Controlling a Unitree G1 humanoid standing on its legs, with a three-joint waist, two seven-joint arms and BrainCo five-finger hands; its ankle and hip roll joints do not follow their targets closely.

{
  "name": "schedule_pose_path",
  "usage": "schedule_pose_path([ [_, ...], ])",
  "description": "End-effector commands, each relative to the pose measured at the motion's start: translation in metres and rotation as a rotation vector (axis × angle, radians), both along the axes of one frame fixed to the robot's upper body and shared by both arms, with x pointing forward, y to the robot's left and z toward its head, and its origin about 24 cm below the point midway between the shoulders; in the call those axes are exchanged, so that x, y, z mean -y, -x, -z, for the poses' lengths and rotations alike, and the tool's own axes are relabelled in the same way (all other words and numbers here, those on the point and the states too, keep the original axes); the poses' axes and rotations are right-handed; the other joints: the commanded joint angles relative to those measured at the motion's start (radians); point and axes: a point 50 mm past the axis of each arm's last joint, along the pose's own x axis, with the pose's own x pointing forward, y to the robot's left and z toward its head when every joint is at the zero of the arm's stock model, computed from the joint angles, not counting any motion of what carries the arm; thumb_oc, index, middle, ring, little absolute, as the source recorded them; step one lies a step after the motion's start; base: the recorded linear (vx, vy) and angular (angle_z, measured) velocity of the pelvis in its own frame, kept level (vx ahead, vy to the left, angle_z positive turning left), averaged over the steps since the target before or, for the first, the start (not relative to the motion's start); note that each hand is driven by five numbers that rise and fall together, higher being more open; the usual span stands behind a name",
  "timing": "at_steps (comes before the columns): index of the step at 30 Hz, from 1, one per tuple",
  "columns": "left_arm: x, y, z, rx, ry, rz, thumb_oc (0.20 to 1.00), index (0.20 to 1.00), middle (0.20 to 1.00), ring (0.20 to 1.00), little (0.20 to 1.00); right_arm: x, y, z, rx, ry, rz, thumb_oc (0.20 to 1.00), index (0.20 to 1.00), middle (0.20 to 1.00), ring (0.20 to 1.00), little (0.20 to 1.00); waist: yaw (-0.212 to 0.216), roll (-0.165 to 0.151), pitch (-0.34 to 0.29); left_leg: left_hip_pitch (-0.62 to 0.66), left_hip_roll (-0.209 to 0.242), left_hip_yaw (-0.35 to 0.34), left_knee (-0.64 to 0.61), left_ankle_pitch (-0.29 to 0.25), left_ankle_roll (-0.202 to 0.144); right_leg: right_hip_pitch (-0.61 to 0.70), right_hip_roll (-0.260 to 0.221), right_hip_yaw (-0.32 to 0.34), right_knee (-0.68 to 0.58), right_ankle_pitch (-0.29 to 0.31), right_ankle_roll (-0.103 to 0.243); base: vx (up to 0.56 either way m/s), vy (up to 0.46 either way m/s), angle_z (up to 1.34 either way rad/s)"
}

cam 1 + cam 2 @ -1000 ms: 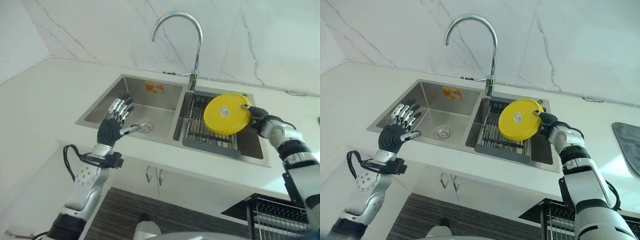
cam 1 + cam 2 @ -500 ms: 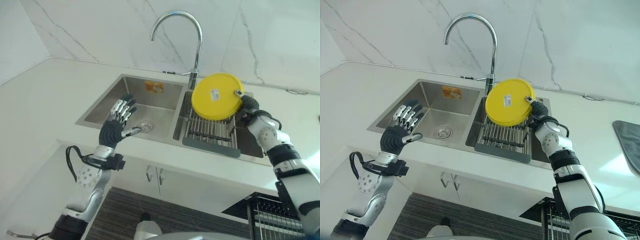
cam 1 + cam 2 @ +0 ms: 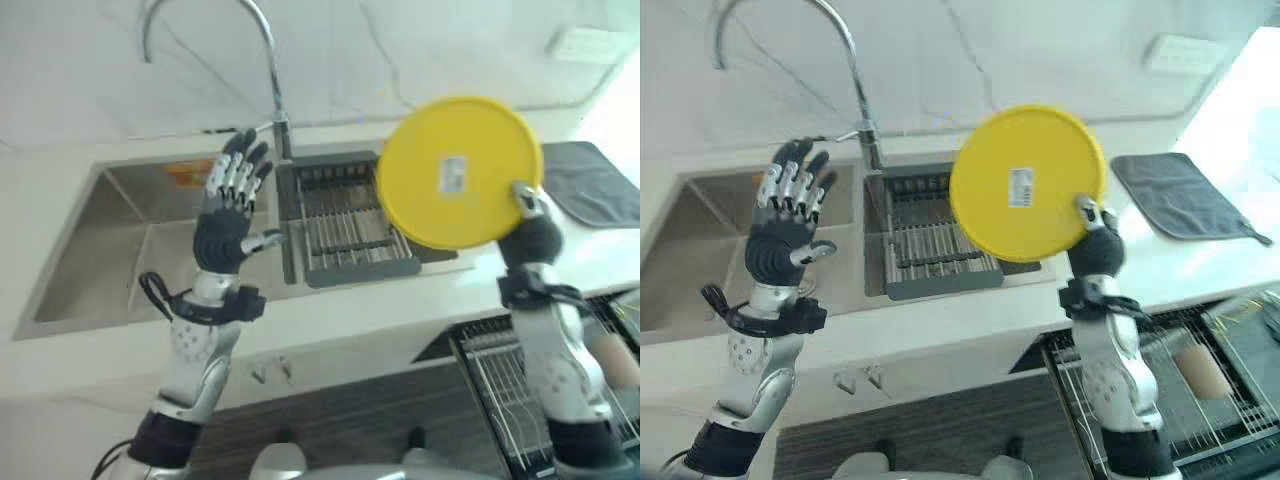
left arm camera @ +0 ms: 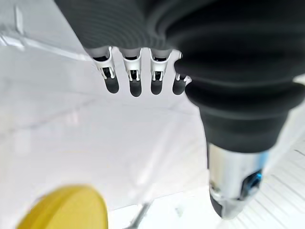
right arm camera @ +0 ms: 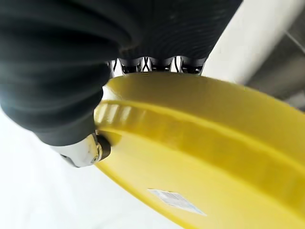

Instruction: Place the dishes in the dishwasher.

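Observation:
A round yellow plate (image 3: 458, 168) with a small white label is held upright in the air, its underside facing me. My right hand (image 3: 1095, 248) is shut on its lower right rim, thumb (image 5: 86, 149) on the underside and fingers behind the plate (image 5: 219, 157). It hangs over the counter edge, between the sink's dish rack (image 3: 350, 232) and the pulled-out dishwasher rack (image 3: 1200, 372) at the lower right. My left hand (image 3: 230, 215) is raised over the sink divider, open with straight fingers (image 4: 134, 78) and holding nothing.
A double steel sink (image 3: 110, 235) with a tall curved tap (image 3: 270, 65) lies left of centre. A grey mat (image 3: 1180, 195) rests on the counter at the right. A tan cup-like thing (image 3: 612, 362) lies in the dishwasher rack.
The camera has swung to the right. My right hand has lifted the plate clear of the sink's dish rack and carried it rightwards over the counter edge. The left hand has risen.

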Motion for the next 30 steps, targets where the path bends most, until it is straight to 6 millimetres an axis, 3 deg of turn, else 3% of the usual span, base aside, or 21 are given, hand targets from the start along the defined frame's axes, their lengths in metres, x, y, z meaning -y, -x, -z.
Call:
schedule_pose_path([
  [1,0.0,0.018,-0.011,0.102,-0.041,-0.044,1.0,1.0,1.0,1.0,1.0,0.004,-0.008,-0.065,0.351,0.061,0.0,0.2,0.2,0.2,0.2,0.2,0.047,0.073,-0.037,0.134,-0.027,-0.003,-0.127,-0.071,0.033,-0.028,0.011,-0.098,-0.005,0.041,0.065,-0.09,0.203,-0.4],
  [2,-0.001,0.018,-0.012,0.104,-0.047,-0.058,1.0,1.0,1.0,1.0,1.0,0.004,-0.009,-0.066,0.354,0.068,0.013,0.2,0.2,0.2,0.2,0.2,0.058,0.075,-0.036,0.145,-0.027,0.029,-0.139,-0.072,0.033,-0.04,0.007,-0.157,0.027,0.048,0.071,-0.13,0.185,-0.68],
  [4,-0.003,0.017,-0.015,0.114,-0.057,-0.088,1.0,1.0,1.0,1.0,1.0,0.0,-0.012,-0.067,0.358,0.061,-0.018,0.2,0.2,0.2,0.2,0.2,0.06,0.085,-0.038,0.144,-0.024,0.066,-0.146,-0.074,0.04,-0.039,0.038,-0.195,0.05,0.005,0.063,-0.17,0.163,-1.58],
  [9,0.006,0.015,-0.02,0.158,-0.088,-0.103,1.0,1.0,1.0,1.0,1.0,0.01,-0.003,-0.062,0.374,0.042,0.009,0.2,0.2,0.2,0.2,0.2,0.019,0.099,-0.058,0.121,-0.03,0.094,-0.146,-0.061,0.092,-0.033,0.146,-0.137,0.191,-0.155,-0.004,-0.13,0.135,-0.69],
  [11,0.012,0.013,-0.019,0.171,-0.124,-0.091,1.0,1.0,1.0,1.0,1.0,0.012,-0.004,-0.059,0.355,0.03,0.014,0.2,0.2,0.2,0.2,0.2,0.013,0.093,-0.062,0.115,-0.03,0.099,-0.146,-0.057,0.098,-0.019,0.165,-0.115,0.211,-0.179,-0.006,-0.07,-0.011,-0.52],
  [13,0.019,0.012,-0.018,0.189,-0.203,-0.086,1.0,1.0,1.0,1.0,1.0,0.013,-0.003,-0.055,0.347,0.019,0.029,0.2,0.2,0.2,0.2,0.2,0.008,0.084,-0.064,0.119,-0.028,0.098,-0.146,-0.059,0.101,-0.016,0.15,-0.107,0.24,-0.164,0.001,-0.09,-0.163,-0.44],
  [15,0.018,0.014,-0.019,0.199,-0.257,-0.074,1.0,1.0,1.0,1.0,1.0,0.016,0.0,-0.054,0.354,-0.005,0.031,0.2,0.2,0.2,0.2,0.2,0.023,0.084,-0.064,0.126,-0.007,0.12,-0.146,-0.055,0.092,-0.011,0.077,-0.147,0.263,-0.124,0.013,-0.15,-0.331,-0.18],
  [18,0.022,0.014,-0.022,0.217,-0.295,-0.038,1.0,1.0,1.0,1.0,1.0,0.014,0.001,-0.052,0.359,-0.026,0.043,0.2,0.2,0.2,0.2,0.2,0.029,0.083,-0.066,0.119,0.04,0.154,-0.146,-0.031,0.07,0.017,-0.003,-0.154,0.246,-0.066,0.035,-0.2,-0.485,-0.27],
  [19,0.026,0.013,-0.023,0.228,-0.316,-0.021,1.0,1.0,1.0,1.0,1.0,0.012,0.002,-0.052,0.36,-0.034,0.06,0.2,0.2,0.2,0.2,0.2,0.026,0.08,-0.072,0.111,0.076,0.172,-0.144,-0.011,0.046,0.049,-0.026,-0.142,0.181,-0.052,0.046,-0.23,-0.682,-0.24],
  [20,0.028,0.013,-0.023,0.234,-0.323,-0.021,1.0,1.0,1.0,1.0,1.0,0.011,0.002,-0.051,0.358,-0.04,0.058,0.2,0.2,0.2,0.2,0.2,0.022,0.078,-0.071,0.112,0.089,0.172,-0.14,-0.01,0.039,0.045,-0.031,-0.13,0.184,-0.042,0.049,-0.21,-0.692,-0.25],
  [22,0.029,0.012,-0.025,0.238,-0.326,-0.025,1.0,1.0,1.0,1.0,1.0,0.01,0.002,-0.051,0.349,-0.043,0.047,0.2,0.2,0.2,0.2,0.2,0.015,0.084,-0.074,0.107,0.147,0.184,-0.132,0.016,0.006,0.06,0.016,-0.131,0.145,-0.149,0.042,-0.14,-0.445,-0.3],
  [23,0.029,0.011,-0.025,0.237,-0.319,-0.035,1.0,1.0,1.0,1.0,1.0,0.009,0.001,-0.052,0.341,-0.038,0.03,0.2,0.2,0.2,0.2,0.2,0.013,0.084,-0.078,0.103,0.168,0.199,-0.127,0.026,-0.009,0.074,0.031,-0.145,0.112,-0.173,0.038,-0.17,-0.442,-0.48],
  [25,0.029,0.012,-0.024,0.23,-0.298,-0.065,1.0,1.0,1.0,1.0,1.0,0.005,-0.003,-0.055,0.327,-0.015,-0.014,0.2,0.2,0.2,0.2,0.2,0.013,0.085,-0.084,0.098,0.212,0.221,-0.126,0.054,-0.044,0.087,0.071,-0.152,0.052,-0.186,0.032,-0.17,-0.463,-0.62],
  [27,0.027,0.012,-0.022,0.217,-0.268,-0.092,1.0,1.0,1.0,1.0,1.0,-0.002,-0.008,-0.062,0.322,0.029,-0.065,0.2,0.2,0.2,0.2,0.2,0.003,0.086,-0.086,0.089,0.258,0.221,-0.133,0.092,-0.075,0.083,0.122,-0.105,0.022,-0.195,0.002,-0.14,-0.505,-0.68],
  [30,0.028,0.013,-0.017,0.197,-0.258,-0.117,1.0,1.0,1.0,1.0,1.0,-0.004,-0.004,-0.066,0.334,0.081,-0.092,0.2,0.2,0.2,0.2,0.2,-0.017,0.086,-0.079,0.056,0.323,0.251,-0.132,0.173,-0.113,0.077,0.186,-0.098,0.005,-0.207,-0.043,-0.13,-0.435,-0.68],
])
